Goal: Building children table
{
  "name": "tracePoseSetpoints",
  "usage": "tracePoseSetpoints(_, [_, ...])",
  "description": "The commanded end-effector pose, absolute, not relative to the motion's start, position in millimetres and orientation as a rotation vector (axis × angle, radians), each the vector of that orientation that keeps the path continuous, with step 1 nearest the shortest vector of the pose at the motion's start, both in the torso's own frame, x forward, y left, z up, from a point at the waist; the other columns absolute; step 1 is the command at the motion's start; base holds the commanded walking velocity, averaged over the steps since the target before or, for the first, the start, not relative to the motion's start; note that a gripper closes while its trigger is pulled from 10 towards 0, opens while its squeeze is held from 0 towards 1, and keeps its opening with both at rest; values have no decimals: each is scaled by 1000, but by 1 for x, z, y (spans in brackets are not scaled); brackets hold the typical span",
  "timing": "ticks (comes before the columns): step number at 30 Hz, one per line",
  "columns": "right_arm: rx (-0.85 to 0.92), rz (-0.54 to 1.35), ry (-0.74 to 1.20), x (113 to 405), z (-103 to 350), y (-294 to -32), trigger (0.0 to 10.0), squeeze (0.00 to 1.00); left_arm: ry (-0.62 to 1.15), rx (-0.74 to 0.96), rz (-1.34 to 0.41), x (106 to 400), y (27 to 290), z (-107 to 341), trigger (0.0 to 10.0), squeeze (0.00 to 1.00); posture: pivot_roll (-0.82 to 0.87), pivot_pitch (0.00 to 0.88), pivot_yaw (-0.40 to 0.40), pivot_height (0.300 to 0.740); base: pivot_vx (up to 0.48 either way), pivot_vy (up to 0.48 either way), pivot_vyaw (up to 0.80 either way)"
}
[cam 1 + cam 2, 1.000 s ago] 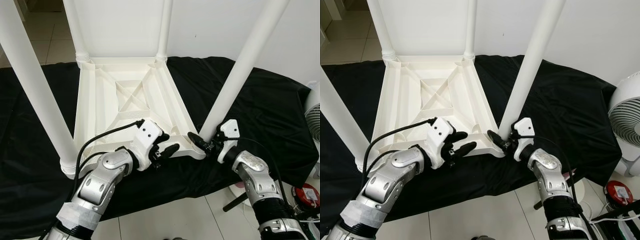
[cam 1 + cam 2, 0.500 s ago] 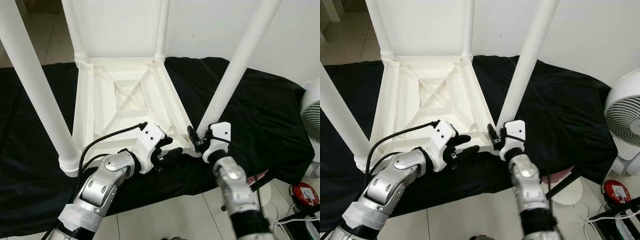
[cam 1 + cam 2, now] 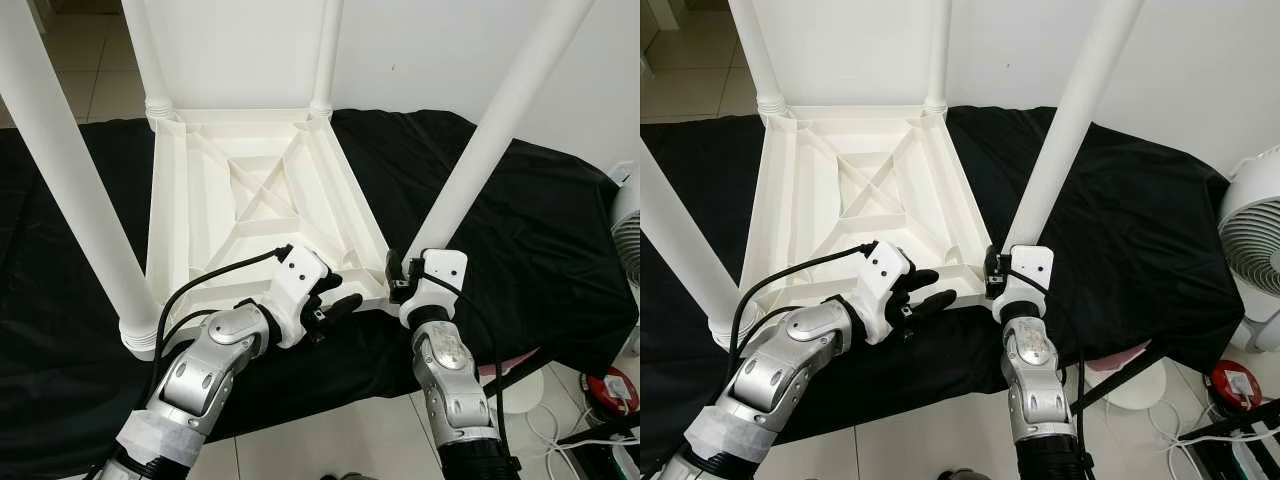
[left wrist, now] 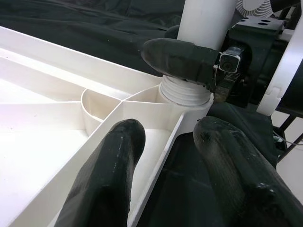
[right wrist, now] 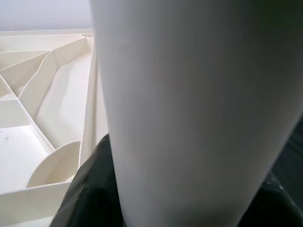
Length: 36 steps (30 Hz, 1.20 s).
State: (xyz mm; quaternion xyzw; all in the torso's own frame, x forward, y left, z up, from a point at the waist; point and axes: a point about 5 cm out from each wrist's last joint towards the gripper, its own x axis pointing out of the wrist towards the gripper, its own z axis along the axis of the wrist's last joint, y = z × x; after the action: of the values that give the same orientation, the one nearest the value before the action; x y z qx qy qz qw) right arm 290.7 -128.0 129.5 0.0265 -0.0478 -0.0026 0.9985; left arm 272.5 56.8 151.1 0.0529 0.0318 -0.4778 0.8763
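Observation:
A white plastic children's table (image 3: 250, 190) lies upside down on a black cloth, its legs pointing up. The near right leg (image 3: 480, 150) stands in its corner socket, with a threaded collar (image 4: 184, 92) at its base. My right gripper (image 3: 397, 283) is shut on this leg just above the collar; the leg (image 5: 189, 118) sits between its dark fingers (image 5: 90, 189). My left gripper (image 3: 335, 295) is open at the table's near rim, left of that corner. One of its fingers (image 4: 109, 165) is over the ribbed underside, the other over the cloth.
The black cloth (image 3: 540, 230) covers a low surface that ends near my arms, with tiled floor (image 3: 330, 440) below. Three more legs rise at the other corners, the near left leg (image 3: 70, 180) close to my left arm. A white fan (image 3: 1255, 240) and a red object (image 3: 612, 390) are at the right.
My right arm has swung in from the right to below the corner, and its gripper has turned around the leg's base. The left gripper has stayed at the rim.

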Motion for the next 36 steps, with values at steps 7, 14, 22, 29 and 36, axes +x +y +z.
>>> tracePoseSetpoints(7, [128, 58, -100, 282, 130, -123, 10000, 1000, 63, 125, -1010, 272, 54, 151, 10000, 0, 31, 24, -82, 740, 0, 0, 0])
tracePoseSetpoints(14, [100, 159, -102, 275, 127, -144, 10000, 1000, 56, 129, -1016, 271, 53, 152, 10000, 0, 34, 14, -84, 740, 0, 0, 0])
tracePoseSetpoints(22, [-8, 323, -49, 273, 122, -170, 10000, 0, 50, 141, -1032, 272, 52, 153, 10000, 0, 26, 2, -72, 740, 0, 0, 0])
tracePoseSetpoints(29, [-124, 458, -41, 283, 123, -183, 10000, 0, 44, 147, -1040, 274, 52, 154, 10000, 0, 20, 0, -66, 740, 0, 0, 0])
tracePoseSetpoints(36, [-179, 593, -38, 302, 123, -174, 9843, 0, 42, 147, -1045, 274, 50, 155, 10000, 0, 24, 0, -63, 740, 0, 0, 0])
